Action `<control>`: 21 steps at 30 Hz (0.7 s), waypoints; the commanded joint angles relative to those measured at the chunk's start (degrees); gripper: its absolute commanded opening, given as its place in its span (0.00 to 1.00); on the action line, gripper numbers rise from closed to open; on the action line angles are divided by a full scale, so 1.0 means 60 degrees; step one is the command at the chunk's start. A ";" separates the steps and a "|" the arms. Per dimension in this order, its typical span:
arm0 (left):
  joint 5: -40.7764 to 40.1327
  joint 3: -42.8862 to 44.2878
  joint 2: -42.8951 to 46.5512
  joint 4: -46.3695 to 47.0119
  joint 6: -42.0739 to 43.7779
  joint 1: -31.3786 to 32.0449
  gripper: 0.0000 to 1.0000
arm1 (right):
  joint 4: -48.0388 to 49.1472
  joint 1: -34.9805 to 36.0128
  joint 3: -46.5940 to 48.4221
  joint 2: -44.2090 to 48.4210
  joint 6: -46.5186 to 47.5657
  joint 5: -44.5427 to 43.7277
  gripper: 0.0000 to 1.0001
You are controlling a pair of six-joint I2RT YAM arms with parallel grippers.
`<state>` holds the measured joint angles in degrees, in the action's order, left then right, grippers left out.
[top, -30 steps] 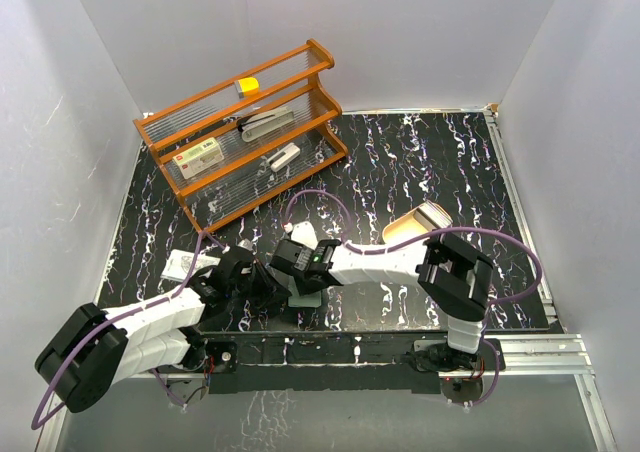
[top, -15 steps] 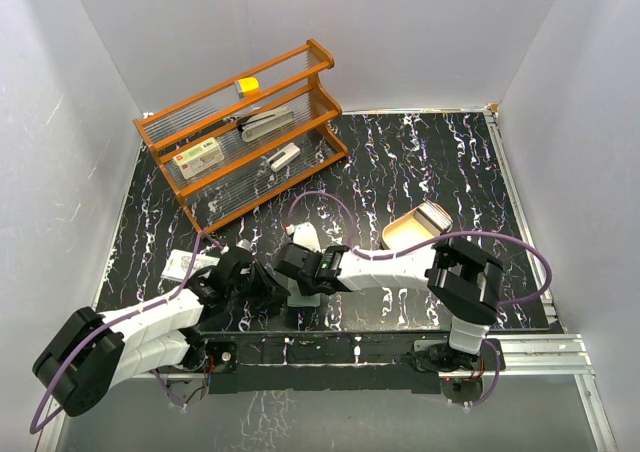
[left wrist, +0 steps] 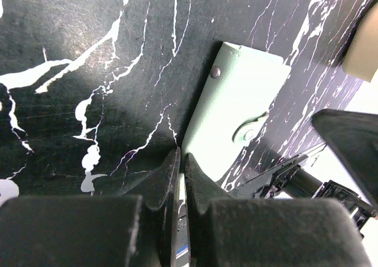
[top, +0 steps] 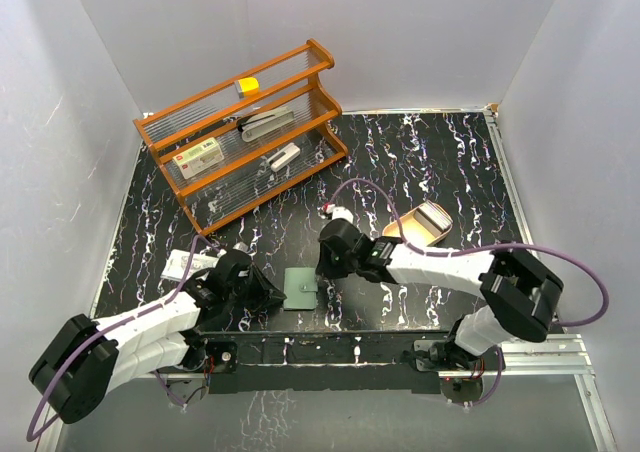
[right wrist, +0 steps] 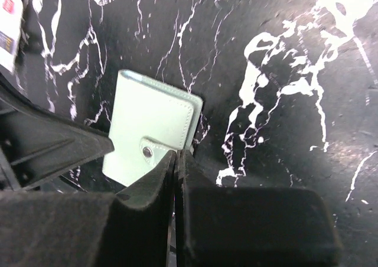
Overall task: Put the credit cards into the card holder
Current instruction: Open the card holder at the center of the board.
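Find the card holder (top: 301,288) folded and snapped shut, flat on the counter (top: 420,162) near its front edge, between the two hands. Note the left hand (left wrist: 179,160) pinched closed, tips low and just beside one long edge of the holder; no telling from here of anything thin caught between the fingers. Note the right hand (right wrist: 176,155) likewise closed, on nothing visible, tips poised at the edge bearing the snap tab (right wrist: 146,152); contact with the leather hard to judge. Spot one whitish credit card (top: 185,265) on the counter just behind the left arm, apart from the holder and not yet loaded. Judge the step in hand as getting the holder open. For a clean job: press straight down with the left tips on the half away from the tab, never sideways, since so light and flat a case probably skates on this smooth surface. Slide the closed right tips as a wedge under the free end of the tab, then lift up and away from the stud rather than dragging across it. Fold the flap fully back and keep it pinned before going for the card. Watch for the whole case lifting with the tab; if so, bear down harder on the left.
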<state>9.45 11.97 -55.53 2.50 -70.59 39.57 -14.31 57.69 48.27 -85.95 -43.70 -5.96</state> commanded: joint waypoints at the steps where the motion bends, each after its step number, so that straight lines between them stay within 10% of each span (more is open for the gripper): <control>1: -0.0198 -0.0162 0.0055 -0.0842 0.0134 0.0009 0.00 | 0.1266 -0.0496 -0.0396 0.0741 -0.0268 0.0968 0.00; 21: 0.0021 -0.0299 0.0438 -0.0140 -0.0232 0.0011 0.00 | -0.1583 0.0989 0.2202 -0.1228 0.0314 -0.1138 0.27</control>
<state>9.43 11.00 -53.25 1.72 -71.55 39.55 -20.03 61.98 56.71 -90.41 -42.48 -6.98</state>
